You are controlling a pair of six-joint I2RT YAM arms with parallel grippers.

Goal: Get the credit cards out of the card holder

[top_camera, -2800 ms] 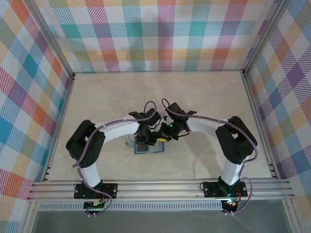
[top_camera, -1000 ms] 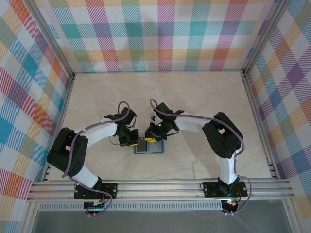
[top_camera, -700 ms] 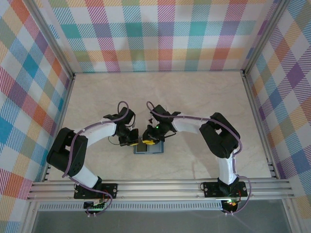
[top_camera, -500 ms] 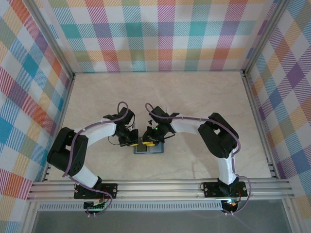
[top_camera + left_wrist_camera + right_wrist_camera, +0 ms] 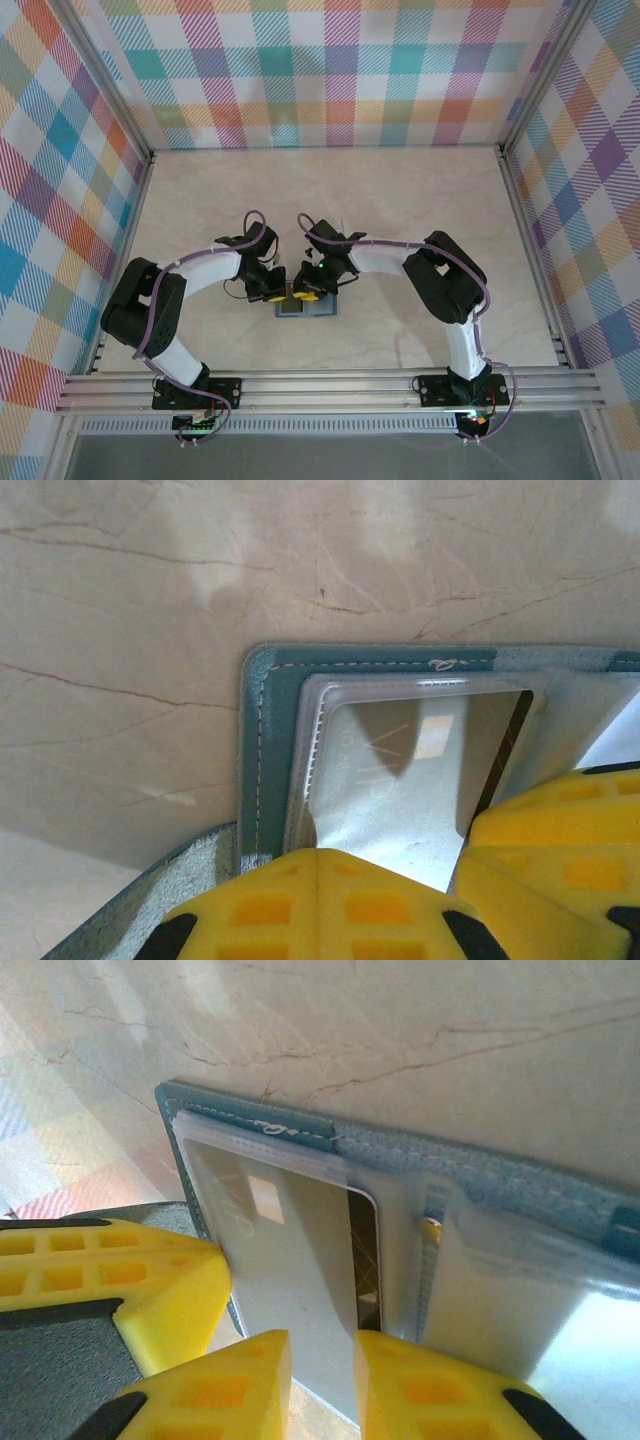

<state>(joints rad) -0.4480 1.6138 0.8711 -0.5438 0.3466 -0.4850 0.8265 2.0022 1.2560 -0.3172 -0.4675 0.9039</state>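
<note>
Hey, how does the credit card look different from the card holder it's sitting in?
The credit card is whitish-grey with a black band along one edge; the card holder is teal with stitched edges. The credit card is smaller; the card holder frames it. The credit card looks glossy, the card holder matte. Both are flat rectangles lying on the table.

You see the left gripper [image 5: 318,865], its tips pressed together, at the edge of the card holder [image 5: 262,740]; the credit cards [image 5: 400,780] sit inside its clear pocket.
</note>
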